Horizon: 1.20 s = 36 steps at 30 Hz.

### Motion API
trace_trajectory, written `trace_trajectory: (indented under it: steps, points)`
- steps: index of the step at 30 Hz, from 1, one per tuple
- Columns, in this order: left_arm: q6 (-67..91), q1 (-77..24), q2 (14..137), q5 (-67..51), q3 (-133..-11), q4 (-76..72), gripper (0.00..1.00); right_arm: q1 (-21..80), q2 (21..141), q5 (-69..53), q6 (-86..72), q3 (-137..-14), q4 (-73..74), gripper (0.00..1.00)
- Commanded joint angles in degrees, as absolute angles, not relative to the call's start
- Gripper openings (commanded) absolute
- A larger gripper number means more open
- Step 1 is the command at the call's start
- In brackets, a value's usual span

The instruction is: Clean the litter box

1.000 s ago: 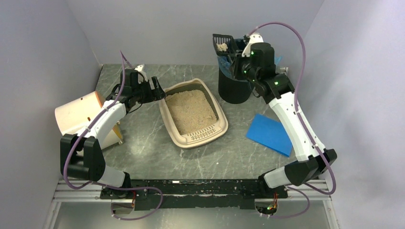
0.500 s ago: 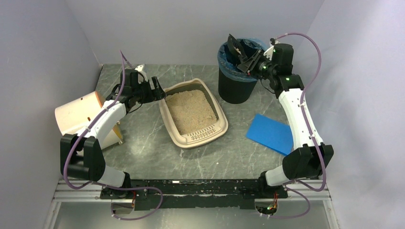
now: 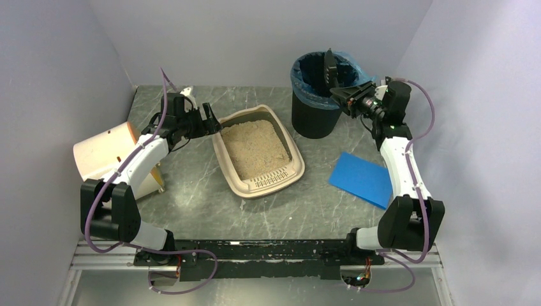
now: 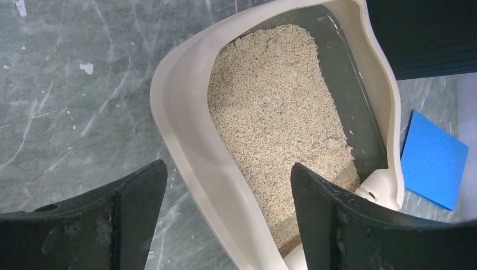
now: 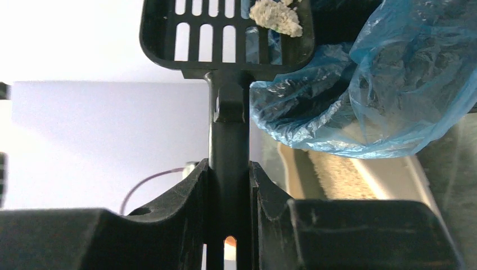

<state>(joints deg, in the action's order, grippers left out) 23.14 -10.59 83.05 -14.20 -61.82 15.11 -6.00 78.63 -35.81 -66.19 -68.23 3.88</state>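
The beige litter box (image 3: 294, 167) with tan litter (image 3: 255, 146) sits mid-table, its grate lip toward me. My left gripper (image 3: 208, 121) is open at its far-left corner. In the left wrist view the gripper (image 4: 228, 169) has one finger on each side of the box's rim (image 4: 185, 140), not closed on it. My right gripper (image 3: 349, 95) is shut on the handle of a black slotted scoop (image 3: 330, 67), held on edge over the black bin (image 3: 314, 121). In the right wrist view the gripper (image 5: 228, 169) clamps the scoop (image 5: 225, 34), which carries a pale clump (image 5: 275, 16) beside the blue liner (image 5: 382, 84).
A cream drum (image 3: 102, 153) lies on its side at the left by the wall. A blue sheet (image 3: 361, 178) lies flat at the right, under the right arm. Walls close in the back and both sides.
My right arm has swung out to the right and turned the scoop from upright above the bin to on edge over its opening. The left arm has not moved.
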Motion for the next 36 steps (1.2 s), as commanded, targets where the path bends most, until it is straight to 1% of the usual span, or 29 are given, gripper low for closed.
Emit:
trace_trajectory:
  steps: [1,7,11,17,20,22,25,29,33,36]
  points:
    - [22.90,-10.06,81.54,-15.94,-61.32,13.26,0.85,-7.91,76.55,-42.63,-78.73,-65.18,-9.95,0.00]
    - [22.56,-10.10,80.99,-15.35,-61.13,13.33,0.85,-8.52,77.22,-46.05,-88.57,-60.03,-21.97,0.00]
    - [22.41,-10.11,80.91,-14.99,-61.30,13.64,0.85,-8.86,77.21,-46.00,-90.73,-59.04,-22.60,0.00]
    - [22.42,-10.11,81.09,-15.07,-61.25,13.53,0.85,-9.70,78.35,-46.55,-102.92,-53.42,-36.60,0.00]
    - [22.43,-10.11,81.21,-14.96,-61.26,13.54,0.85,-9.76,78.31,-46.49,-97.06,-56.27,-30.44,0.00]
    - [22.41,-10.11,81.34,-14.96,-61.25,13.54,0.85,-9.76,77.62,-45.42,-90.74,-58.99,-22.69,0.00]
    - [22.46,-10.11,81.56,-15.12,-61.41,13.68,0.85,-9.80,76.91,-41.74,-77.26,-64.97,-8.94,0.00]
    - [22.41,-10.11,81.38,-15.01,-61.26,13.37,0.84,-9.70,76.56,-41.83,-72.42,-65.16,-8.15,0.00]
    - [22.41,-10.10,81.69,-14.65,-61.51,13.76,0.84,-8.23,77.51,-37.92,-57.72,-71.75,4.44,0.00]
    - [22.83,-10.08,81.90,-14.55,-61.31,13.59,0.83,-7.48,76.16,-33.36,-50.00,-73.15,9.03,0.00]
